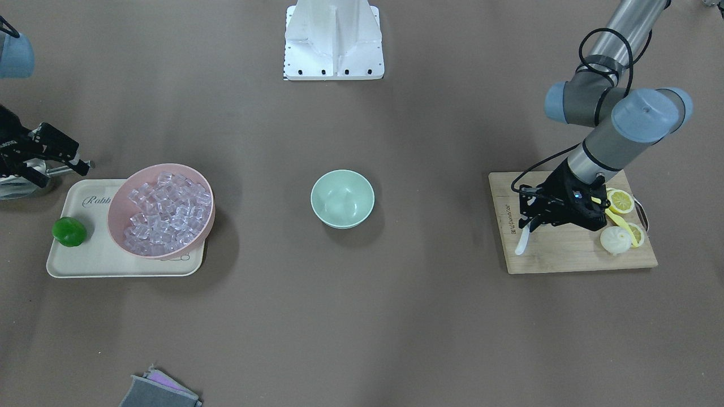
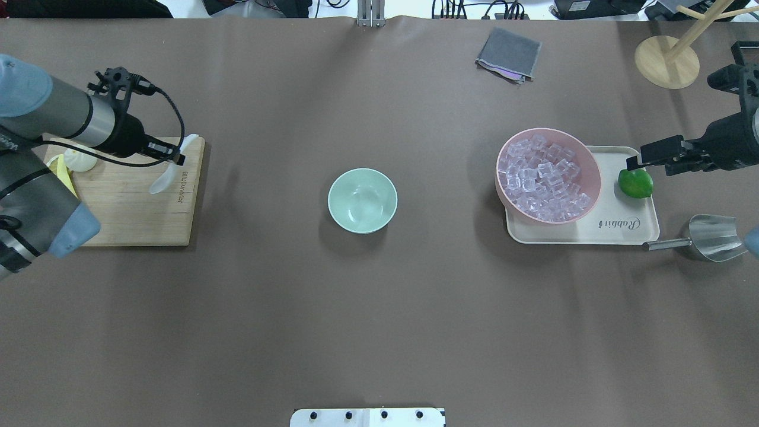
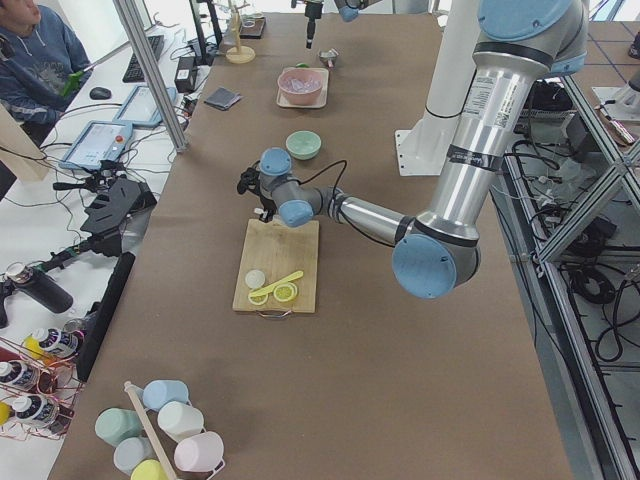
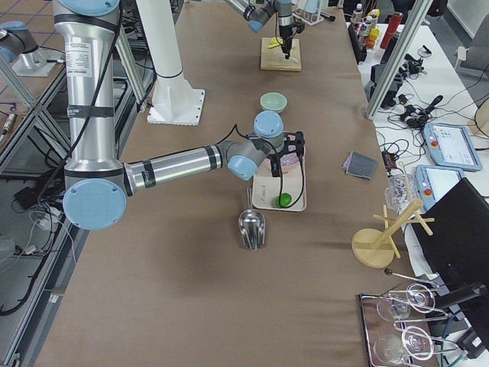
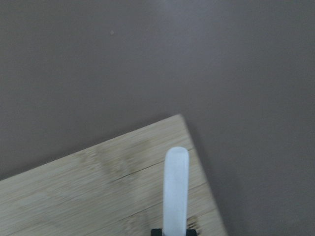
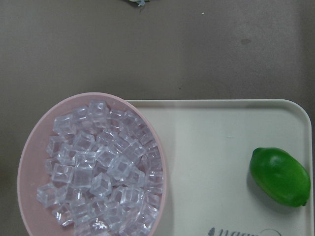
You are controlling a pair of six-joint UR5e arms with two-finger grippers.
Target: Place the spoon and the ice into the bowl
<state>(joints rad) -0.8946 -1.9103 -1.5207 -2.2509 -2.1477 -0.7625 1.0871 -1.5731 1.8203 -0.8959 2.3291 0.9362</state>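
Wooden rectangular cutting board point(image 2: 130, 213) sits at the left end of the brown table, and that's where the action is. The left gripper point(image 2: 177, 159) hangs over the board's corner nearest the table's middle, its fingers pinched on the small white ceramic soup spoon point(image 1: 521, 242). The left wrist camera shows the spoon's handle poking straight out past the fingers, with the board's corner underneath. You can't really tell from these shots whether the spoon touches the wood. The small round mint-green bowl point(image 2: 362, 201) is out in the middle of the table, well apart from both arms. Over on the right end, the clear little ice cubes point(image 6: 106, 167) are all piled in the larger pink bowl point(image 1: 117, 206), which sits on one end of a cream rectangular tray point(image 2: 616, 207). A green lime point(image 2: 635, 182) lies on the tray's other end. The right gripper point(image 1: 82, 157) hovers by the lime, fingers spread apart and holding nothing. A shiny metal scoop point(image 2: 711, 237) lies on the table just beside the tray.
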